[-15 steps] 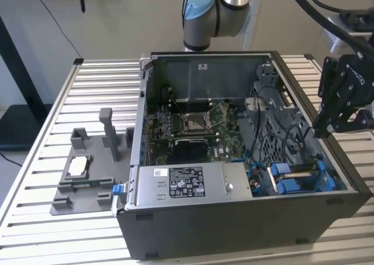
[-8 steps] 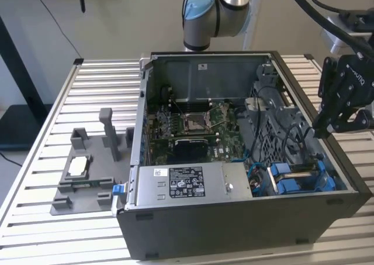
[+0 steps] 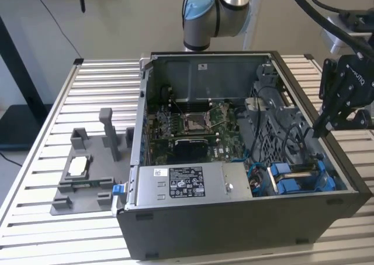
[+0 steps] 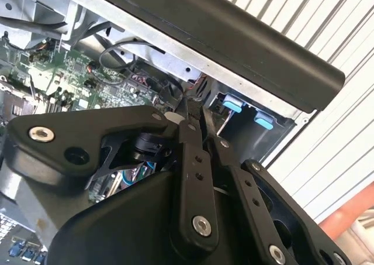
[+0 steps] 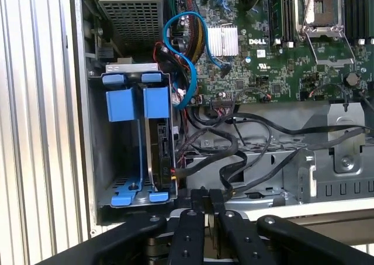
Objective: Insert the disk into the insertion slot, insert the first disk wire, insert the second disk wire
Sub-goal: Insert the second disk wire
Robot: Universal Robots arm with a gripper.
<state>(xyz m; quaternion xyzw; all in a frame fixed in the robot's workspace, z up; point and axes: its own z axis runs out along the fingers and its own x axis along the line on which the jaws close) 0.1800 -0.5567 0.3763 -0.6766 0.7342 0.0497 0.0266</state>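
One gripper (image 5: 207,193), its two fingers drawn together, hangs at the wall of one open computer case (image 3: 234,218). Near it, one disk (image 5: 159,154) stands on edge in the insertion slot (image 5: 102,159), beside two blue frames (image 5: 121,104).

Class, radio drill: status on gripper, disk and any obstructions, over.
Gripper shut, over the edge of the case. Disk sits edge-on in the insertion slot. Loose black cables lie beside it.
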